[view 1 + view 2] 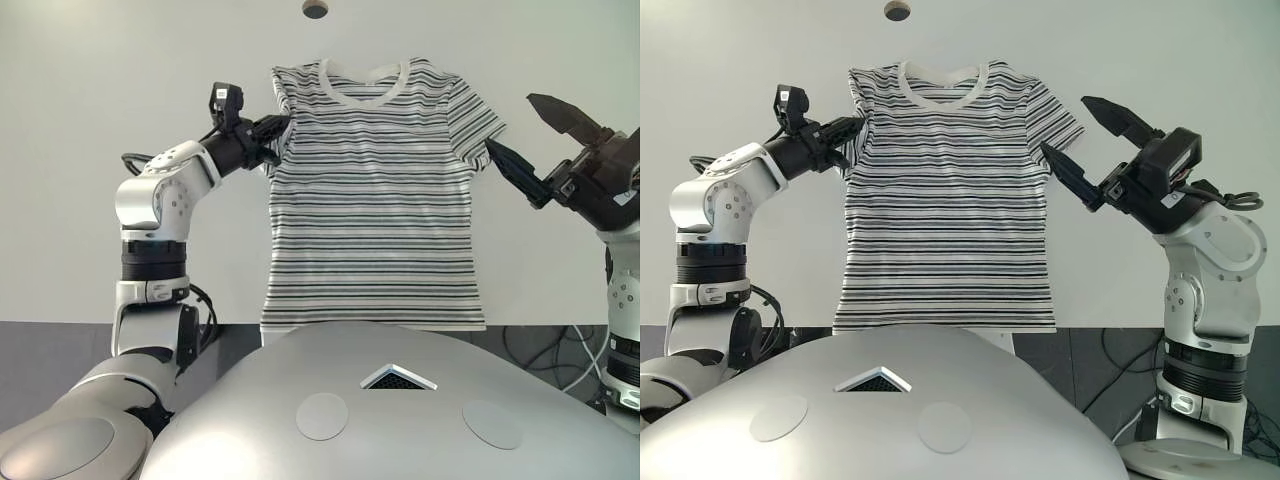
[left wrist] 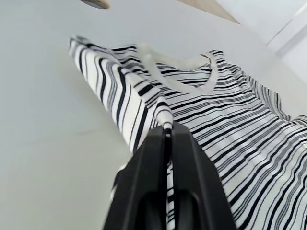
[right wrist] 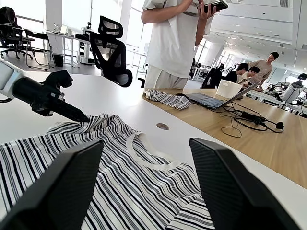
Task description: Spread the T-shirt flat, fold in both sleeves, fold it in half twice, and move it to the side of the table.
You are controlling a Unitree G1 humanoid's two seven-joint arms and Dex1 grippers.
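Left eye view shows the left arm bent at the elbow and reaching in, with the left gripper point(image 1: 278, 128) pinched tight on the edge of the left sleeve of the T-shirt point(image 1: 375, 200). The right arm comes in from the other side, and the right gripper point(image 1: 1064, 124) is spread wide, one finger tip well above the right sleeve. The T-shirt lies flat on the white table point(image 1: 100, 60), neck far from the robot and hem near it, with dark and white stripes running across.
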